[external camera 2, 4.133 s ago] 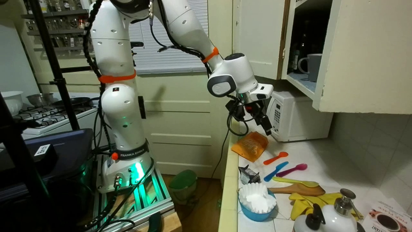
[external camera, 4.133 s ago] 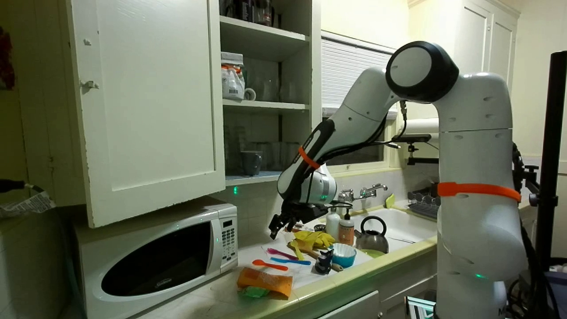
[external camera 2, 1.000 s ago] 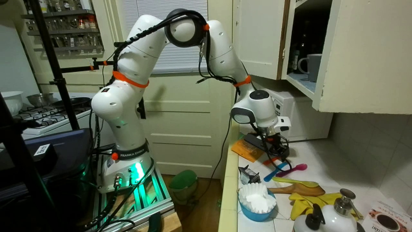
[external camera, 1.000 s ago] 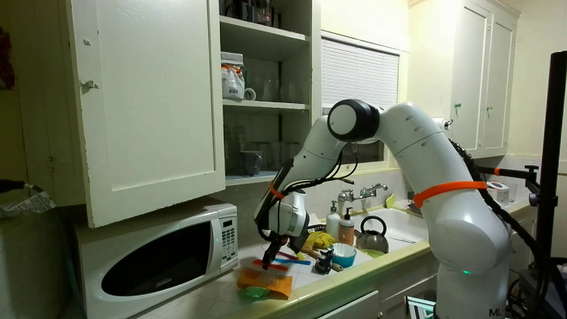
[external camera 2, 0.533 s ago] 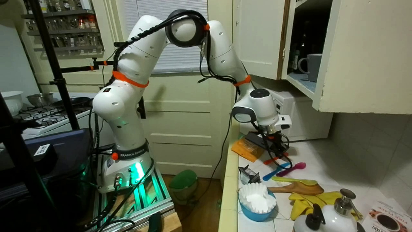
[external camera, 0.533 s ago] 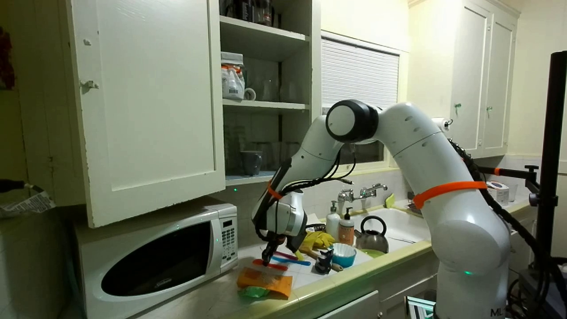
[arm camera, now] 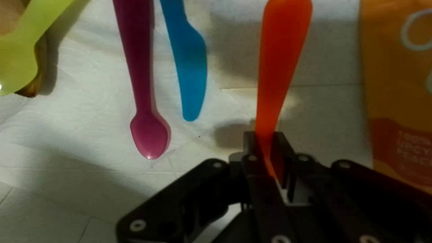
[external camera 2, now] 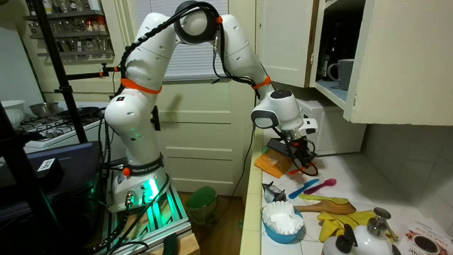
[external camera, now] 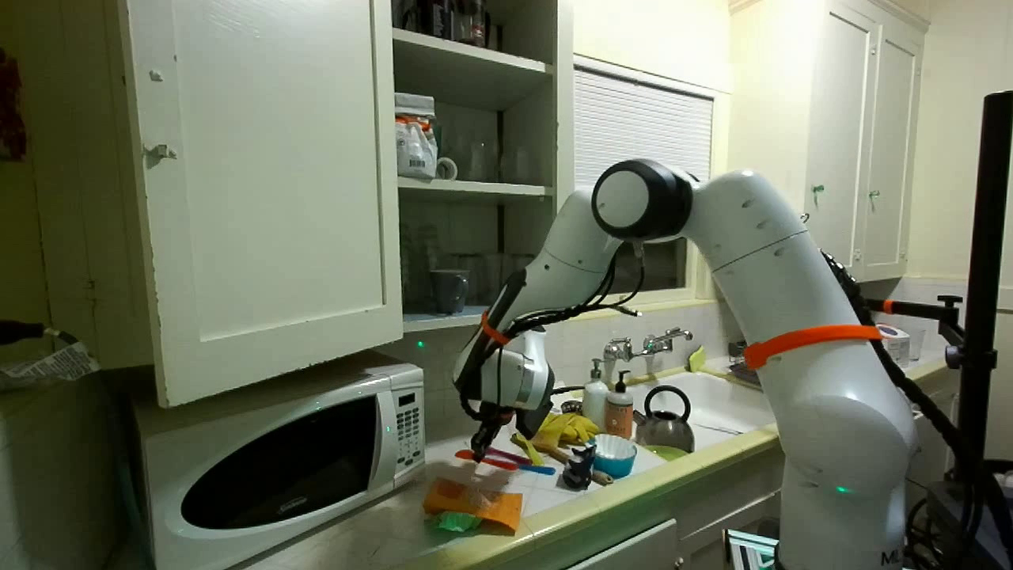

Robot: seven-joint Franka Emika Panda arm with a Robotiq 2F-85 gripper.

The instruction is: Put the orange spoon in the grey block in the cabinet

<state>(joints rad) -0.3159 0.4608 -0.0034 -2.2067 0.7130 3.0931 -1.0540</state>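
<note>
The orange spoon [arm camera: 283,47] is clamped between the fingertips of my gripper [arm camera: 264,143], its wide handle stretching away in the wrist view while its bowl end is hidden by the fingers. In an exterior view the spoon [external camera: 503,465] appears slightly off the counter, with the gripper [external camera: 479,451] above it. No block as such shows; a grey mug [external camera: 449,290] stands upright on the lowest shelf of the open cabinet [external camera: 475,188]. From another angle the mug [external camera 2: 346,74] shows its handle, and the gripper's fingers are mostly hidden by cables and the wrist.
Beside the spoon lie a blue knife [arm camera: 194,74], a purple spoon [arm camera: 150,135] and an orange pouch [external camera: 475,503]. The cabinet door [external camera: 269,198] hangs open above the microwave [external camera: 285,459]. A blue bowl [external camera 2: 281,237] of paper liners and soap bottles stand further along the counter.
Over the last second my gripper has shut on the orange spoon at the counter and risen a little with it. Several seconds earlier the arm was higher, with the spoon lying untouched.
</note>
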